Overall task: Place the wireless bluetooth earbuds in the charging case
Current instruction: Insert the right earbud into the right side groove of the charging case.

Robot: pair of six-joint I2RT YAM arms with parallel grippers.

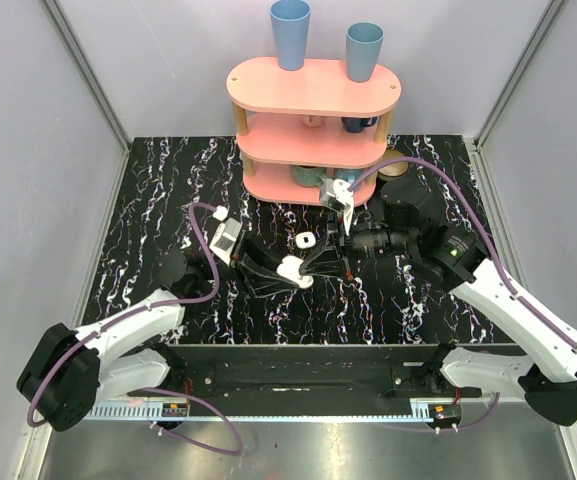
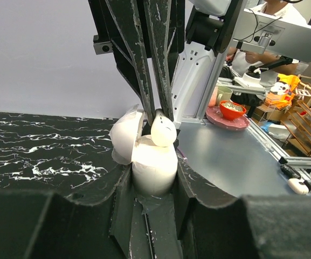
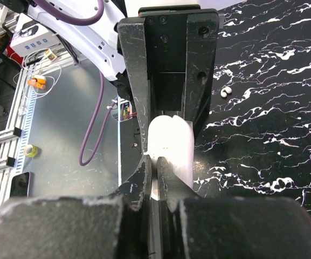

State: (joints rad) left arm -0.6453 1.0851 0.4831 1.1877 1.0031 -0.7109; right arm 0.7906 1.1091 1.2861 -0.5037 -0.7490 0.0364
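Closest in the left wrist view, the left gripper [image 2: 154, 189] has its two fingers clamped on the sides of one white charging case [image 2: 154, 162], holding it just above the black marbled table [image 1: 148, 200] near the middle. Its lid [image 2: 124, 137] stands open to the left. Coming down from above, the right gripper [image 2: 156, 116] has its two thin fingers drawn together, pinching the top end of one white earbud [image 2: 164, 132]. That earbud rests against the open mouth of the case, so both grippers meet at the case. From overhead, one more small white piece [image 1: 305, 240] lies on the table just beyond the case, apart from both grippers; it is too small to tell whether it is an earbud. At the far edge stands one pink three-tier shelf [image 1: 313, 85] with two blue cups [image 1: 290, 30] on its top level.
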